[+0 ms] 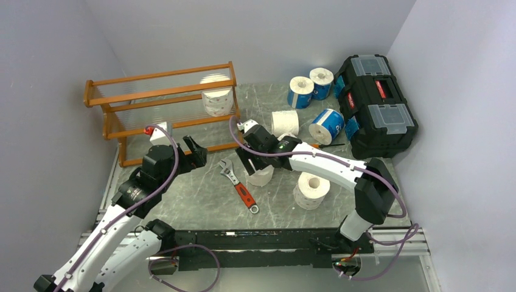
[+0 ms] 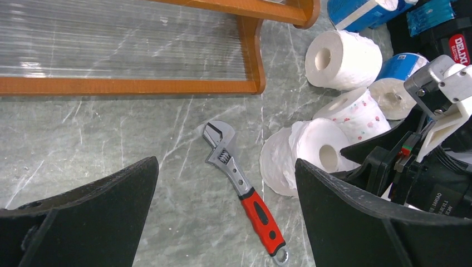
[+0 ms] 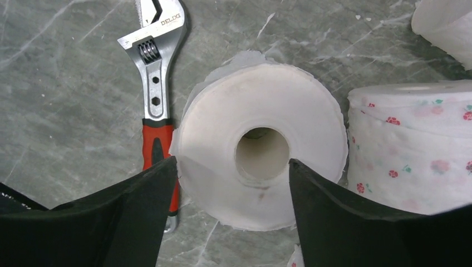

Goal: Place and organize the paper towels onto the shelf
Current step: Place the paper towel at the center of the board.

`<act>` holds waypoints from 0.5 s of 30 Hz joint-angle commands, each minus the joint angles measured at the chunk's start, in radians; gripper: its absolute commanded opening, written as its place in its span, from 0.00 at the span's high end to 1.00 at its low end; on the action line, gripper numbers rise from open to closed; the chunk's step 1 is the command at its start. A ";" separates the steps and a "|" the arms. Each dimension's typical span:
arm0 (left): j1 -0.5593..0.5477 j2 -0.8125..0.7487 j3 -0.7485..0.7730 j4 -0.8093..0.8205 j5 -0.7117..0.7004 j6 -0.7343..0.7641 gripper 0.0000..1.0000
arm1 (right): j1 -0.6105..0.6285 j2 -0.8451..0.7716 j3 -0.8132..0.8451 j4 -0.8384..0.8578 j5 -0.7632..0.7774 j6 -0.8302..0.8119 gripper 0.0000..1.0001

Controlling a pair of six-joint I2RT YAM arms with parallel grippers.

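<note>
Overhead, far left, shelf [image 1: 161, 91] carries paper towels [image 1: 217, 97] at its right end; left wrist: left gripper [image 2: 224, 162] fingers wide apart above wrench [image 2: 243, 190]; right wrist: right gripper [image 3: 231, 161] fingers apart over upright white roll [image 3: 217, 125].

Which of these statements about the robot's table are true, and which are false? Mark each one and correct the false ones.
1. The orange-brown wooden shelf holds at least one paper roll. True.
2. The adjustable wrench with the red handle lies on top of the black plastic toolbox. False: it lies on the grey marbled table, between the two arms.
3. The left gripper holds a roll. False: it is open and empty.
4. The plain white roll under the right gripper stands on end, its hollow core facing up. True.
5. The blue-wrapped rolls are stacked on the shelf. False: they sit on the table beside the toolbox.
</note>
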 commanded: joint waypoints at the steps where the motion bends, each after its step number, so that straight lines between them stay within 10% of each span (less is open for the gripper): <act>1: 0.003 -0.008 -0.001 0.015 0.008 0.008 0.01 | 0.000 -0.052 0.029 -0.003 -0.007 0.022 0.21; 15: -0.038 0.349 0.084 0.117 0.282 -0.012 0.07 | -0.132 -0.519 -0.277 0.117 0.191 0.243 0.18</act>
